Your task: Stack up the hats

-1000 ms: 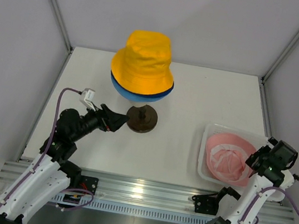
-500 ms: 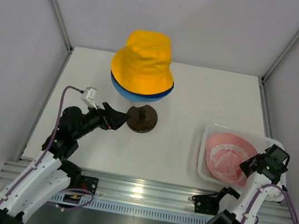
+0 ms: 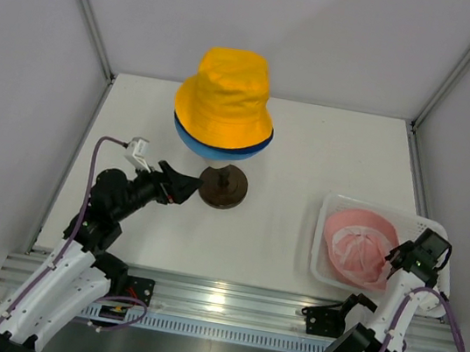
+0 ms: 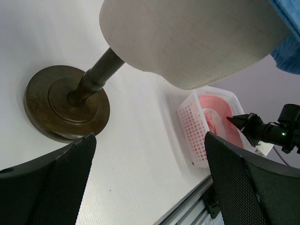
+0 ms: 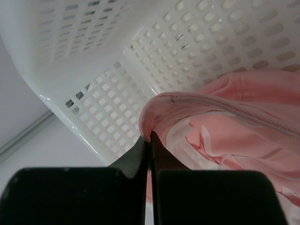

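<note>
Right wrist, end effector (image 5: 149, 139) pinching pink hat (image 5: 225, 117) brim, basket (image 5: 93, 61) wall near

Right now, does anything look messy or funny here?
The pink hat lies upside down and crumpled in the white basket, away from the yellow hat stack. The right end effector pinches its brim.

Here's the cream mannequin head (image 4: 187, 42), seen from below, egg-shaped, perched on a dark post (image 4: 96, 75). The post drops into a round dark base (image 3: 223, 187), sitting flat on the white surface (image 3: 327, 154), roughly mid-way across. Over on the right, by the front edge, there's the white mesh basket (image 3: 319, 242), well apart from that base. A silver rail (image 3: 226, 297) runs along the near edge, pale grey walls (image 3: 327, 30) behind.
</note>
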`<state>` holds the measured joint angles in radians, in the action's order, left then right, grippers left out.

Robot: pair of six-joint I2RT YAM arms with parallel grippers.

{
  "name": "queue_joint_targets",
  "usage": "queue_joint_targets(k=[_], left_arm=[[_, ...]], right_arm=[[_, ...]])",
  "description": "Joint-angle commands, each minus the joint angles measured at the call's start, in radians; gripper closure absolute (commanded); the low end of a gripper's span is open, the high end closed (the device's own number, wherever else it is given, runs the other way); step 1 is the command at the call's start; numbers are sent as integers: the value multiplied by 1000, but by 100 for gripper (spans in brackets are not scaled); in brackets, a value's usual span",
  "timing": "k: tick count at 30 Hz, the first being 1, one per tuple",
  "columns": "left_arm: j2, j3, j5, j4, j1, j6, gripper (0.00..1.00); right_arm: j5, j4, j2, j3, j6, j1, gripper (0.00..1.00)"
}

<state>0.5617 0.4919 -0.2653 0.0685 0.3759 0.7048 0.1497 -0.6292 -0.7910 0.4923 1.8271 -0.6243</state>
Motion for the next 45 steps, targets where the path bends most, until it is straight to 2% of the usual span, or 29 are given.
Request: queue_joint_targets(k=[1, 4, 9, 11, 13, 16, 20, 21, 24, 29, 30, 32, 33, 34, 37, 39, 40, 45], left_arm=[[-29, 39, 26, 7, 6, -18, 1], [-43, 39, 29, 16, 6, -21, 0], [-62, 40, 31, 10, 6, -15, 0], [-63, 43, 21, 10, 6, -13, 0], [-68, 46, 17, 13, 6, -11, 1], [-83, 56, 14, 20, 6, -11, 1], [-120, 76, 44, 60, 6, -19, 0], [-128, 88, 66, 73, 6, -19, 1], [-161, 103, 89, 79, 6, -19, 1], [-180, 120, 120, 93, 6, -22, 0], [-178, 120, 121, 96, 6, -22, 1], [-169, 119, 123, 96, 4, -19, 1], [-164, 119, 123, 97, 6, -19, 1], [-161, 119, 118, 96, 6, -16, 1], [-151, 122, 97, 88, 6, -7, 1], [-149, 129, 78, 79, 4, -7, 1], [-149, 131, 71, 76, 6, -8, 0], [-141, 157, -15, 45, 6, -4, 0]], right_arm=[[-53, 49, 21, 48, -32, -5, 100], [-128, 101, 59, 83, -48, -3, 100], [-220, 163, 84, 236, -127, 26, 100], [-281, 282, 67, 271, -190, 50, 100], [-409, 357, 32, 346, -241, 73, 100], [-541, 425, -71, 519, -360, 144, 100], [-599, 453, -197, 776, -573, 308, 100], [-605, 447, -252, 828, -666, 383, 100], [-669, 463, -373, 1004, -779, 506, 100], [-814, 588, -580, 1256, -805, 635, 100], [-831, 591, -614, 1360, -824, 673, 100], [-834, 571, -720, 1487, -899, 750, 100], [-823, 560, -756, 1631, -926, 771, 100], [-814, 533, -828, 1705, -968, 814, 100], [-802, 558, -974, 1962, -977, 877, 100], [-794, 608, -1031, 2037, -941, 902, 100], [-789, 687, -1054, 2068, -930, 910, 100], [-693, 784, -1151, 2068, -963, 954, 100]])
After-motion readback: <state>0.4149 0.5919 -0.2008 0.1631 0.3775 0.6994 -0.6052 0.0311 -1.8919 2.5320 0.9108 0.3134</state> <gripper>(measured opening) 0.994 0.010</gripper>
